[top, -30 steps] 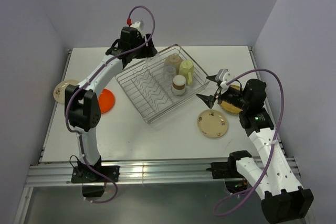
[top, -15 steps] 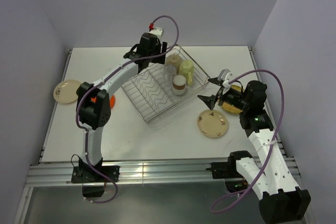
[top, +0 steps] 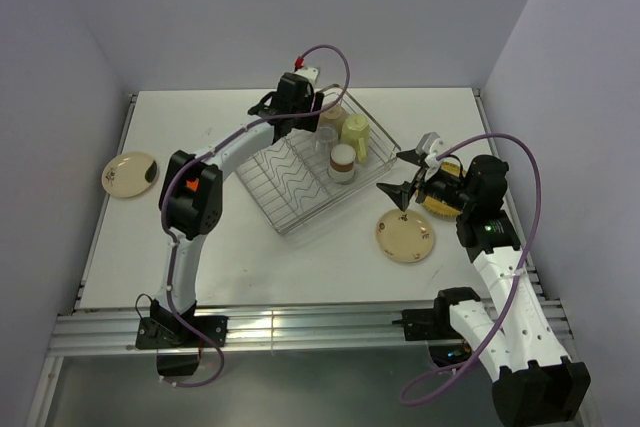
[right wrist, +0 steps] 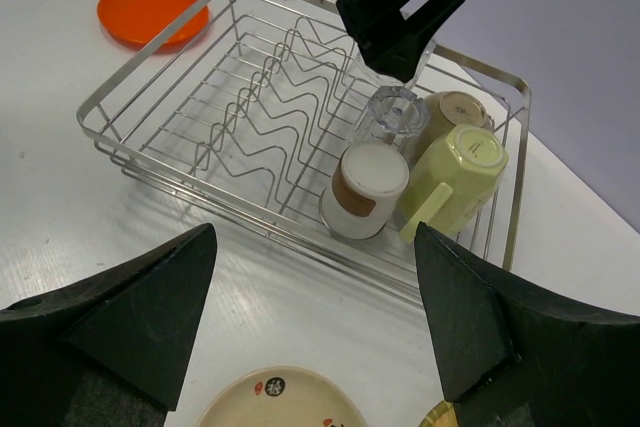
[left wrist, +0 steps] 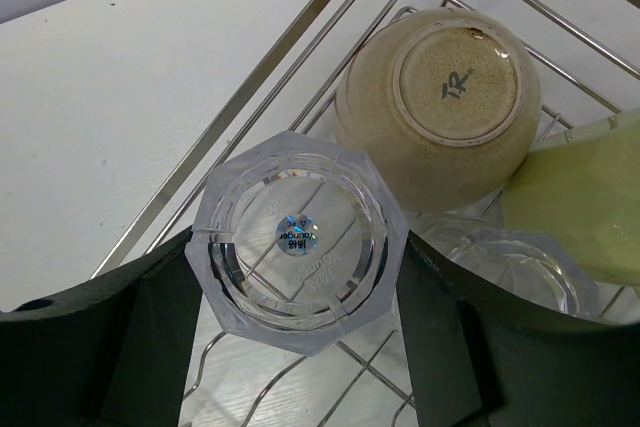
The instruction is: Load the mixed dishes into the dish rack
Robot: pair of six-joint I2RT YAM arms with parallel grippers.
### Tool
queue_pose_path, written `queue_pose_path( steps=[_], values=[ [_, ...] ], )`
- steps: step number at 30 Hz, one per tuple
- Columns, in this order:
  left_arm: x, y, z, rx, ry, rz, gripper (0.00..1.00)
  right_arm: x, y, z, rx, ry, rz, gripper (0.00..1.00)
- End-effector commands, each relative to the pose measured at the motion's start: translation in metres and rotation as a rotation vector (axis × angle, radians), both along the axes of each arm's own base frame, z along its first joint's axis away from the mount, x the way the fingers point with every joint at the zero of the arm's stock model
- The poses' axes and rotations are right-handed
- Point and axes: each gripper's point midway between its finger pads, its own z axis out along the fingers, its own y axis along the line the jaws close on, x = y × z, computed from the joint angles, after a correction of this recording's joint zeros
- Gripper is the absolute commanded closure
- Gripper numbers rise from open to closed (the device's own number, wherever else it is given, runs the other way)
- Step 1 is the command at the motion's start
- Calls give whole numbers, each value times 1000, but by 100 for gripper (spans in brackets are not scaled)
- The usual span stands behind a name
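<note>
The left gripper (top: 296,102) is clamped on one upturned clear glass (left wrist: 295,242) over the far corner of the dish rack (top: 262,152). A second clear glass (left wrist: 512,273) already stands inside that corner, base up. Three cups sit in the rack with it: a beige cup (left wrist: 435,112), a pale-green mug (top: 355,132) and a brown-and-white cup (top: 342,160). Four plates lie on the table (top: 300,267) outside the rack: one orange plate (right wrist: 152,12) beside its left side, one cream speckled plate (top: 130,174) farther left, another cream plate (top: 405,236) near its right corner, and one yellow plate (top: 437,206) to its right. The right gripper (top: 402,169) hovers right of the rack, fingers spread wide.
</note>
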Motion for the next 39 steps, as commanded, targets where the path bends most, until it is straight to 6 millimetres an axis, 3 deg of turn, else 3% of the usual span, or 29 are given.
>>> queue_pose_path(
  steps=[1, 11, 12, 15, 34, 39],
  values=[
    [18, -18, 48, -74, -132, -35, 100, -1, 0, 8, 16, -31, -2, 13],
    [20, -26, 22, -94, -103, -50, 99, 0, -1, 4, 21, -15, -7, 13],
    [21, -26, 21, -98, -102, -50, 98, 1, -1, 11, 25, -46, -8, 13],
    [21, -27, 16, -103, -98, -46, 93, 1, -1, 10, 31, -42, -9, 13],
    [14, -19, 4, -107, -77, -9, 40, 4, -4, 9, 33, -44, -28, 13],
    [11, -15, 7, -107, -78, 6, 33, 4, -4, 10, 34, -44, -29, 13]
  ],
)
